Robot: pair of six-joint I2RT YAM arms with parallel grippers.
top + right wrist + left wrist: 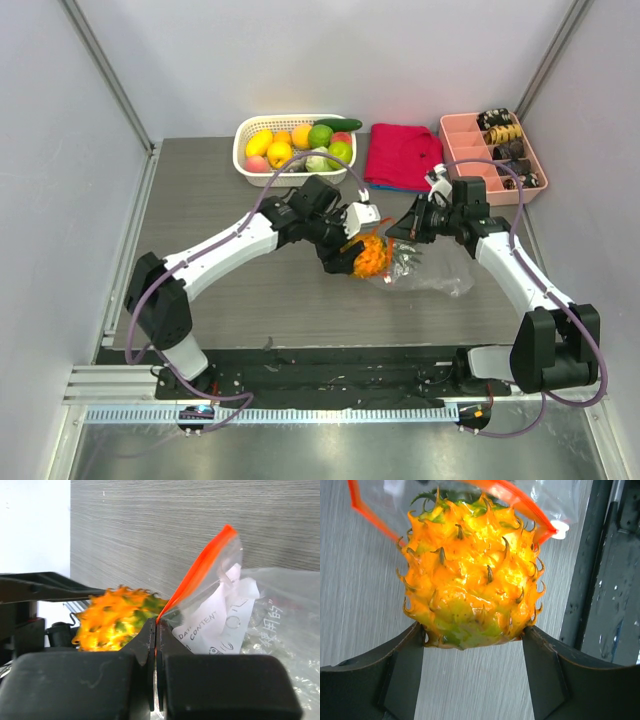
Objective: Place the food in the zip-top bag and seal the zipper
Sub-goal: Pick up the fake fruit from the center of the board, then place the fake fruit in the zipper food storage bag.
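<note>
The left gripper is filling the near edge of its wrist view, its two dark fingers standing wide and pressing on either side of the lower end of a spiky orange-yellow toy fruit; it is grasping that piece, not letting it hang free. The fruit is hovering above the table at the centre of the scene, between the two arms. Its long axis is running straight out from the fingers, green crown leading, and that crown is pointing into the mouth of the zip-top bag. The zipper is arching over the fruit's far end, with its white tab just to the right, so the crown seems to be just crossing the rim while the body is sitting outside.

The right gripper is clenched tight on one lip of the bag, the orange-red strip rising from between its closed jaws, and it is holding the mouth open towards the left arm. The bag's body, with its whitish label patch, is trailing to the right onto the table.

The bag is lying directly ahead of the left fingers, so the coming push is likely one along the fruit's own axis, rightwards. More fruit is waiting in the white basket at the far side.
</note>
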